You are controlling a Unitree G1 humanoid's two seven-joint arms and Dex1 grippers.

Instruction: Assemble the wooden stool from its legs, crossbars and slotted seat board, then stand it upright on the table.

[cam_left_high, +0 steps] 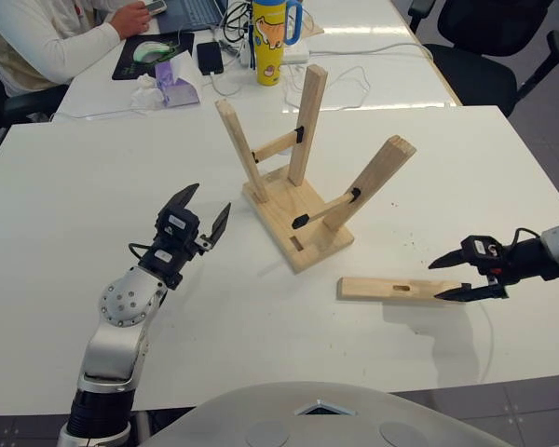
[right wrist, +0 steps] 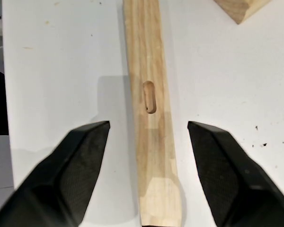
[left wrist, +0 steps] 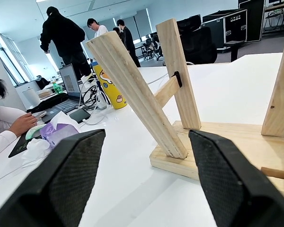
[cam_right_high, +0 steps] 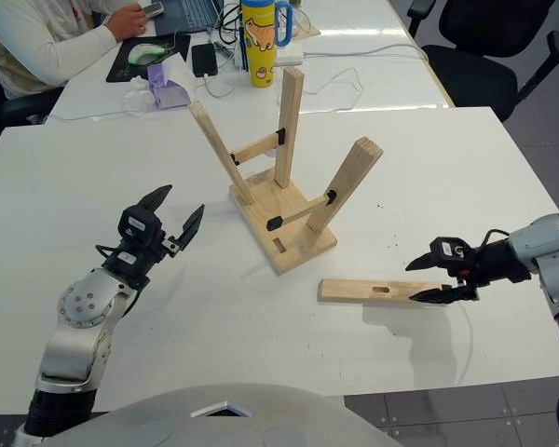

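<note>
The partly built stool lies upside down mid-table: its seat board [cam_left_high: 298, 228] rests flat with three legs [cam_left_high: 307, 124] sticking up, two joined by a crossbar, the third holding a crossbar with a free end. A loose fourth leg [cam_left_high: 399, 290] with a slot lies flat to the right of the board. My right gripper [cam_left_high: 452, 277] is open at that leg's right end, its fingers [right wrist: 80, 165] straddling the leg [right wrist: 150, 113] without touching it. My left gripper [cam_left_high: 201, 212] hovers open just left of the stool, and between its fingers the nearest upright leg [left wrist: 139, 99] shows.
A second table behind holds a yellow mug [cam_left_high: 270, 39], a purple tissue box [cam_left_high: 176, 84], a phone [cam_left_high: 210, 57], cables and a laptop, with a person seated there. Office chairs [cam_left_high: 489, 51] stand at the back right. White table [cam_left_high: 93, 205] surface spreads around the stool.
</note>
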